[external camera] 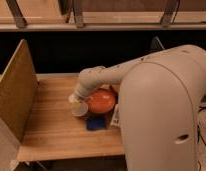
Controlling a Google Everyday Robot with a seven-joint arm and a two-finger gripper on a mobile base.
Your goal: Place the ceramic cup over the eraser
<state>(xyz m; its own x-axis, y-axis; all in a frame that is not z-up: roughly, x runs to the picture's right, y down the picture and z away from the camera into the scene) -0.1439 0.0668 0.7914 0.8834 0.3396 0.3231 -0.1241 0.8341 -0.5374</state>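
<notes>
The ceramic cup (79,109) is small and cream-white. It sits below the tip of my arm, just left of the orange bowl (102,100), with its mouth turned toward the camera. My gripper (76,101) is at the end of the white arm that reaches in from the right, and it is opening above the wooden table (51,125). The black eraser is not visible; the arm or the cup may be hiding it.
A flat blue square pad (96,123) lies in front of the bowl. A white tube with a dark label (116,117) lies to its right. A tall wooden board (15,92) stands along the table's left side. My large white body fills the right.
</notes>
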